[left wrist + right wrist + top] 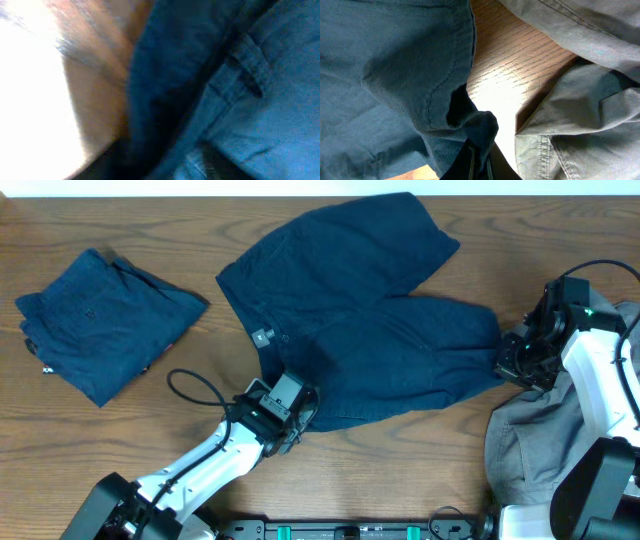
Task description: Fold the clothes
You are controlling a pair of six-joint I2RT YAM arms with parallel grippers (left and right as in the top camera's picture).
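Observation:
Dark navy shorts [360,320] lie spread across the middle of the table. My left gripper [300,420] is at their front waistband edge; the left wrist view is blurred, filled with navy cloth [240,100], and its jaws cannot be made out. My right gripper [512,360] is shut on the right leg hem of the navy shorts [485,125]. A folded navy garment [100,315] lies at the far left. A light grey garment [540,440] is crumpled at the front right and also shows in the right wrist view [580,125].
The wooden table [400,470] shows between the shorts and the front edge. The right arm [600,370] reaches over the grey garment.

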